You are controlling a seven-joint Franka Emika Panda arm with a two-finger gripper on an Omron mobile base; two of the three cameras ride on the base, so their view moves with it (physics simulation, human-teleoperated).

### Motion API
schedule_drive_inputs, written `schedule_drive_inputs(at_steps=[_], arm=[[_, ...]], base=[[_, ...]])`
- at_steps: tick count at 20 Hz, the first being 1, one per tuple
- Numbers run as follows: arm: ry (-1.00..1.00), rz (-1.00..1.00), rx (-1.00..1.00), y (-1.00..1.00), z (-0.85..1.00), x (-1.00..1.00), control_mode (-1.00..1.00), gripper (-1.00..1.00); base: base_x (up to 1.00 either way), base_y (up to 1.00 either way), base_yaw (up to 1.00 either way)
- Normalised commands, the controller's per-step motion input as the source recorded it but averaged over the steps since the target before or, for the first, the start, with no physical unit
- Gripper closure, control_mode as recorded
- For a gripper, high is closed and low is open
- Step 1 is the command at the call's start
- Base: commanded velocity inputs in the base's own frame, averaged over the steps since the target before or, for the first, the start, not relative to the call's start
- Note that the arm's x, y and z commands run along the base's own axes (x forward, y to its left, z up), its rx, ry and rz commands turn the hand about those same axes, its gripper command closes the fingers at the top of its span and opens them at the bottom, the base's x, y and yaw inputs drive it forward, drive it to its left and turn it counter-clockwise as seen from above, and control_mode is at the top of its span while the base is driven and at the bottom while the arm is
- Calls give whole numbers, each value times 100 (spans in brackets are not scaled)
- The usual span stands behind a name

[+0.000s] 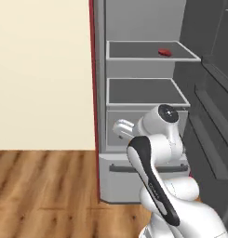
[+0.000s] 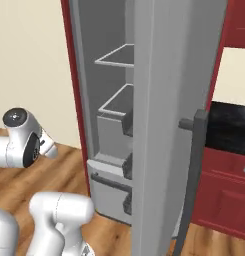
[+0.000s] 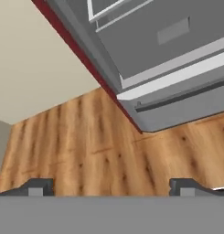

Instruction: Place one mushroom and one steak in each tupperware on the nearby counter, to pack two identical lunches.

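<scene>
Wooden floor (image 3: pixel 86 151) runs up to an open fridge (image 1: pixel 143 116), where one steak (image 1: pixel 164 52) lies near the right edge of the upper shelf (image 1: pixel 134 56). Jaws stand wide apart, empty, aimed low; best raise the hand level with that shelf first.

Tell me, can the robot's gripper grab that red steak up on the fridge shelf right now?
Probably not yet. The steak lies on the upper shelf with the door open, but the open gripper points down at the wooden floor, well below it.
</scene>
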Motion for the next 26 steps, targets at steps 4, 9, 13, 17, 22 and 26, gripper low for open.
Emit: schedule_drive_inputs(at_steps=[4, 9, 13, 17, 22, 26], arm=[[0, 0, 0, 0, 0, 0, 100, -100], [0, 0, 0, 0, 0, 0, 100, -100], [0, 0, 0, 0, 0, 0, 100, -100], [0, 0, 0, 0, 0, 0, 100, -100], [-5, 0, -2, 0, 15, 3, -100, -100], [-15, 3, -13, -14, 100, -3, -100, -100]], base=[[69, -1, -68], [71, 21, -39], [68, 30, -32], [82, 46, -23], [12, 2, -2], [0, 0, 0]])
